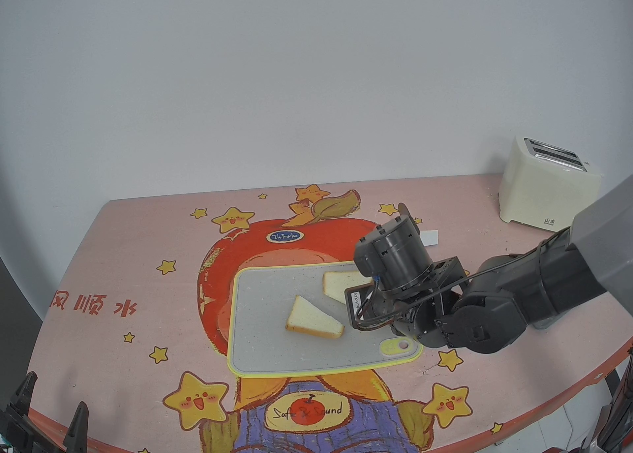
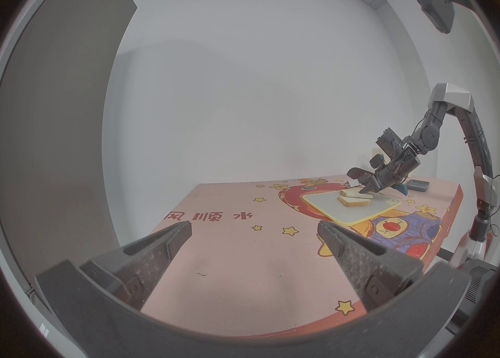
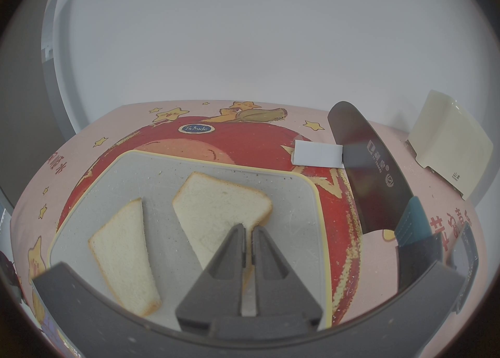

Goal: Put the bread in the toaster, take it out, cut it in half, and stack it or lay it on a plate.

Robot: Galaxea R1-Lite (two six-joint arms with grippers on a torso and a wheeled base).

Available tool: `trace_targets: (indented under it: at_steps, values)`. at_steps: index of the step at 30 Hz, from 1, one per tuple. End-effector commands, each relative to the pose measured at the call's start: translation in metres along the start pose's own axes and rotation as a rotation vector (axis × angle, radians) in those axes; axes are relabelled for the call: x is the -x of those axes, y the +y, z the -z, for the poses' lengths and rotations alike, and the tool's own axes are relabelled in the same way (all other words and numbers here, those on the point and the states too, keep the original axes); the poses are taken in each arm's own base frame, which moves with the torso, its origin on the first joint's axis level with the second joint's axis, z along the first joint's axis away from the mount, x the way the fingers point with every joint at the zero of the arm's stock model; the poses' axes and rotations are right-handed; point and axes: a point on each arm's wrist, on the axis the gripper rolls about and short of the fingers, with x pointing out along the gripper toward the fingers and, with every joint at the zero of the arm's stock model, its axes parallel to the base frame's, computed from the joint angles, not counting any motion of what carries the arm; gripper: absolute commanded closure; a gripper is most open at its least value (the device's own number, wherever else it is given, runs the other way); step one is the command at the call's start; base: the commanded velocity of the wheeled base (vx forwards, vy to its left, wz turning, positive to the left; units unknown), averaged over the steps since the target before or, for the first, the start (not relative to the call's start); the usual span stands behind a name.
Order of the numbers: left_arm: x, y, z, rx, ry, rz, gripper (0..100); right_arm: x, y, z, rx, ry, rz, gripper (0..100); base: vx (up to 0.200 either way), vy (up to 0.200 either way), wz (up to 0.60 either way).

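Note:
Two halves of a cut bread slice lie on the grey cutting board (image 1: 264,349). One half (image 1: 313,319) (image 3: 125,255) lies in the board's middle. The other half (image 1: 337,281) (image 3: 219,208) lies toward the board's far right. My right gripper (image 3: 248,230) (image 1: 360,298) is low over that half's right edge, fingers shut on its crust. The cream toaster (image 1: 547,184) (image 3: 450,140) stands at the table's far right, its slots empty. My left gripper (image 2: 255,249) hangs open off the table's near left corner, nothing between its fingers.
A dark-bladed knife (image 3: 372,166) with a teal handle lies on the table just right of the board. A small white card (image 1: 430,237) (image 3: 317,154) lies behind the board. The left third of the pink table (image 1: 119,263) is bare.

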Motion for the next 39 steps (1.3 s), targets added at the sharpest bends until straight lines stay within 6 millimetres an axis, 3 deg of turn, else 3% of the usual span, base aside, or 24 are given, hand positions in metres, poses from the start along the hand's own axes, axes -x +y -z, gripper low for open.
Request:
trace_targets:
  at_steps: [1,7,9,18,24,30,34,39]
  values:
    - [-0.001,0.0,0.004,0.001,0.015,0.0,0,0.013,-0.002,-0.012,-0.022,-0.044,-0.016,100,0.0,0.0,0.0]
    - [-0.001,0.0,0.004,0.001,0.015,0.0,0,0.034,-0.009,-0.026,-0.05,-0.097,-0.037,100,0.0,0.0,0.0]
    - [-0.001,0.0,0.004,0.001,0.015,0.0,0,0.051,-0.015,-0.033,-0.064,-0.128,-0.053,100,0.0,0.0,0.0]
    - [-0.001,0.0,0.004,0.001,0.015,0.0,0,0.097,-0.039,-0.036,-0.092,-0.179,-0.114,100,0.0,0.0,0.0]
    - [-0.001,0.0,0.004,0.001,0.015,0.0,0,0.126,-0.069,-0.008,-0.077,-0.155,-0.125,100,0.0,0.0,0.0]
    - [-0.001,0.0,0.004,0.001,0.015,0.0,0,0.157,-0.097,0.002,-0.126,-0.202,-0.143,100,0.0,0.0,0.0]
    - [-0.001,0.0,0.004,-0.001,0.016,0.0,0,0.163,-0.113,0.013,-0.134,-0.186,-0.156,100,0.0,0.0,0.0]
    - [-0.001,0.0,0.004,0.001,0.015,0.0,0,0.165,-0.118,0.025,-0.128,-0.161,-0.175,100,0.0,0.0,0.0]
